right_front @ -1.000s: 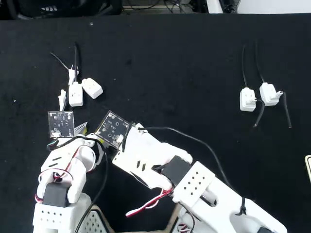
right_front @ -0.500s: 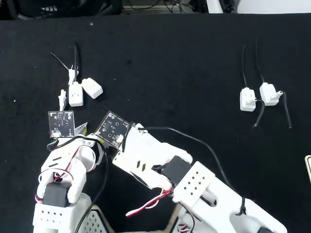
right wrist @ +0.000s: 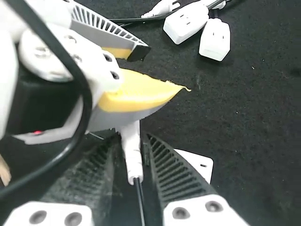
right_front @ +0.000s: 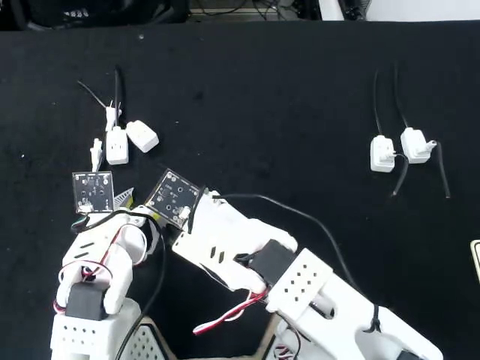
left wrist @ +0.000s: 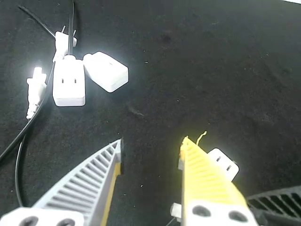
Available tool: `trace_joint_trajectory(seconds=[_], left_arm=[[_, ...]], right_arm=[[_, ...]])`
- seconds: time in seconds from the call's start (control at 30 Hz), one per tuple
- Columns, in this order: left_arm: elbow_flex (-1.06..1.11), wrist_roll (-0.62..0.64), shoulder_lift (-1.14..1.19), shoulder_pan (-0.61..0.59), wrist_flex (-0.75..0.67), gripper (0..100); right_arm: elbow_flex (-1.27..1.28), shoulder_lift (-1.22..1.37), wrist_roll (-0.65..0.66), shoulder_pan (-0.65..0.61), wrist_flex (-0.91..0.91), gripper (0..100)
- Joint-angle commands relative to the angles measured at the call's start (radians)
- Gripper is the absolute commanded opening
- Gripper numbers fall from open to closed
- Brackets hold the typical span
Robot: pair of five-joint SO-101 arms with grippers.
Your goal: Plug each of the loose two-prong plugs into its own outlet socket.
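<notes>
A white plug (right wrist: 132, 155) sits clamped between the black fingers of the right gripper (right wrist: 130, 139), low over the black table (right_front: 262, 97) at its near left. The plug's long axis runs in line with the fingers. Its nose points out from the wrist, and its black cord (right wrist: 138, 190) trails back between the fingers. The nose ends under the yellow finger (right wrist: 141, 94) of the left gripper (left wrist: 150, 143), so the prongs cannot be seen.

The left gripper stands released, its grey and yellow fingers partly open, and it lies across the plug's line at close quarters. A near socket (right wrist: 195, 165) lies flat on the table just beside one black finger. In the left wrist view its slots face up as it peeks from behind the yellow finger.

Farther off, past the left gripper, a second socket (left wrist: 69, 87) lies slots up. A third socket (left wrist: 106, 71) lies tilted beside it, the two corners almost touching. A loose plug (left wrist: 35, 89) lies alongside the second socket, and another plug (left wrist: 60, 40) lies just beyond it, both on black cords.

Well apart, at the table's right, two corded blocks (right_front: 382, 154) lie side by side.
</notes>
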Motion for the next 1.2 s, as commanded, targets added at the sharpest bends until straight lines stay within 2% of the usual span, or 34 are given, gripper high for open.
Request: trace_joint_trajectory(seconds=[0.0, 0.3, 0.47, 0.63, 0.9, 1.17], left_arm=[[0.002, -0.011, 0.009, 0.005, -0.003, 20], [-0.019, -0.009, 0.008, -0.035, -0.003, 20], [-0.012, -0.009, 0.008, -0.035, -0.003, 20], [-0.007, -0.009, 0.008, -0.035, -0.002, 20], [0.015, -0.009, 0.008, -0.041, -0.021, 20], [0.050, -0.009, 0.008, -0.044, -0.066, 20]], right_arm=[[-0.094, -0.044, -0.008, 0.043, 0.040, 1.0], [-0.097, -0.042, 0.035, 0.278, 0.232, 1.0], [-0.150, -0.010, 0.084, 0.344, 0.344, 1.0], [-0.302, 0.179, 0.084, 0.364, 0.456, 1.0], [-0.727, 0.541, 0.077, 0.364, 0.694, 1.0], [-0.987, 0.826, 0.077, 0.364, 0.818, 1.0]])
